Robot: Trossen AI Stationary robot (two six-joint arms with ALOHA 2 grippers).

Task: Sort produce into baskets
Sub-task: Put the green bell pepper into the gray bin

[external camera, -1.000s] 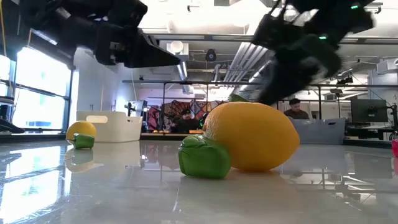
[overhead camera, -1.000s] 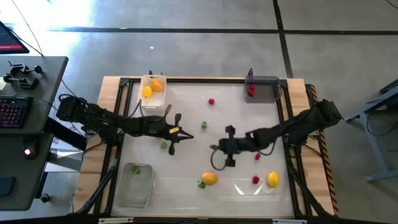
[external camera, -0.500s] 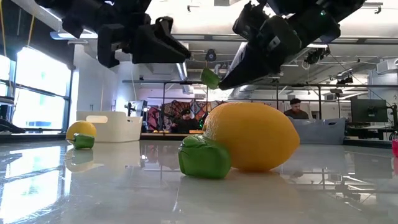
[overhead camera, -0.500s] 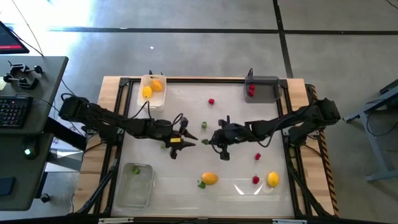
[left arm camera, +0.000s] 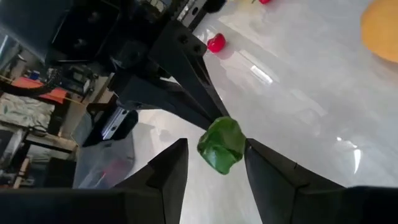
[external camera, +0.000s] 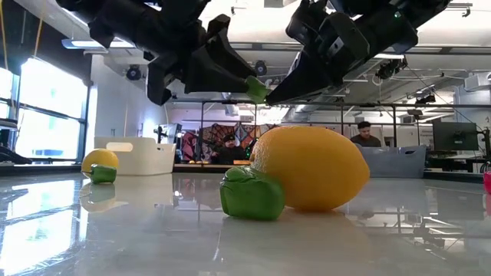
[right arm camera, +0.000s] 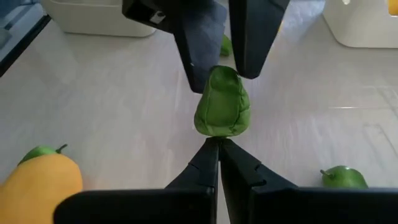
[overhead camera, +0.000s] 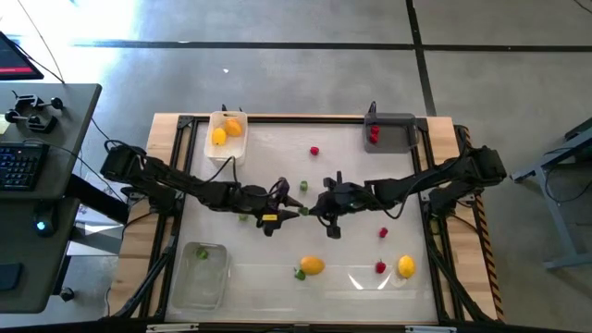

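A small green produce piece (right arm camera: 222,102) hangs in the air above the table's middle, with my right gripper (right arm camera: 217,144) shut on it. My left gripper (left arm camera: 216,146) faces it from the table's left. It is open, one finger on each side of the piece, with a gap showing in the left wrist view. In the high view the two grippers meet tip to tip, left gripper (overhead camera: 291,211) and right gripper (overhead camera: 313,211). The white basket (overhead camera: 227,137) holds yellow and orange fruit, the dark grey basket (overhead camera: 393,132) red pieces, and the clear basket (overhead camera: 202,273) a green piece. My right gripper pinches the green piece by its edge (right arm camera: 215,133) between the very tips of its two fingers. The fingers come from the table's right and slant a little downward. The piece sticks out beyond the fingertips, lifted clear of the table.
Loose on the table lie an orange-yellow fruit (overhead camera: 313,265) with a green piece (overhead camera: 300,274) against it, a yellow lemon (overhead camera: 406,267), red berries (overhead camera: 380,267) (overhead camera: 383,232) (overhead camera: 314,151) and a green piece (overhead camera: 302,186). A wooden frame (overhead camera: 166,185) borders the table.
My right gripper has risen and gone toward the table's left and far side with the green piece, then held still. My left gripper has moved toward the table's right up to that piece and has opened, its fingers now on either side of it.
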